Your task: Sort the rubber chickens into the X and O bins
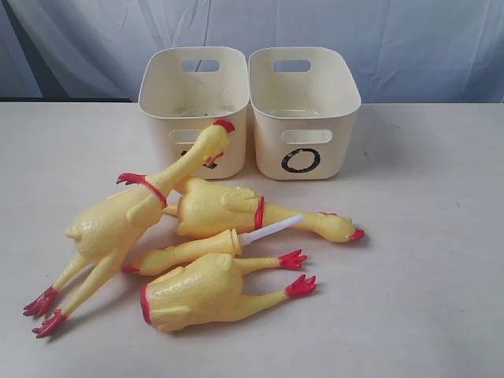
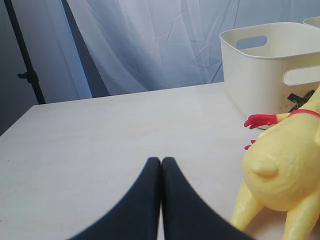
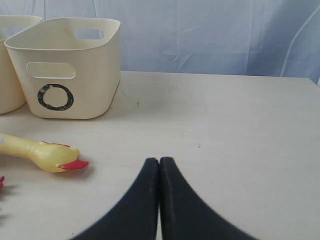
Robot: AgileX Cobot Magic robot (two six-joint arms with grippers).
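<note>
Since all four chickens lie on the table (image 1: 425, 299) in front of the bins and neither bin shows one inside, sorting looks not yet begun, and the step in hand is the first pick. Left gripper (image 2: 161, 165) and right gripper (image 3: 159, 165) each hover over bare table, fingers pressed together on nothing. One whole chicken (image 1: 110, 224) lies at the left of the pile, its head propped against the X bin (image 1: 161, 118) and hiding most of the mark. A second whole chicken (image 1: 216, 206) lies across the middle, beak pointing right, near the O bin (image 1: 335, 134). In front of it lies the neck piece (image 1: 181, 253) with its white tube, close against the headless body (image 1: 201, 290). Both bins stand side by side, touching. X shows faint dark smudges inside, and O shows nothing in the part visible. Next, I judge, a gripper must open, come down on a piece at the pile's edge and lift it clear without dragging its neighbours. Which bin takes whole or broken ones the task does not say.
</note>
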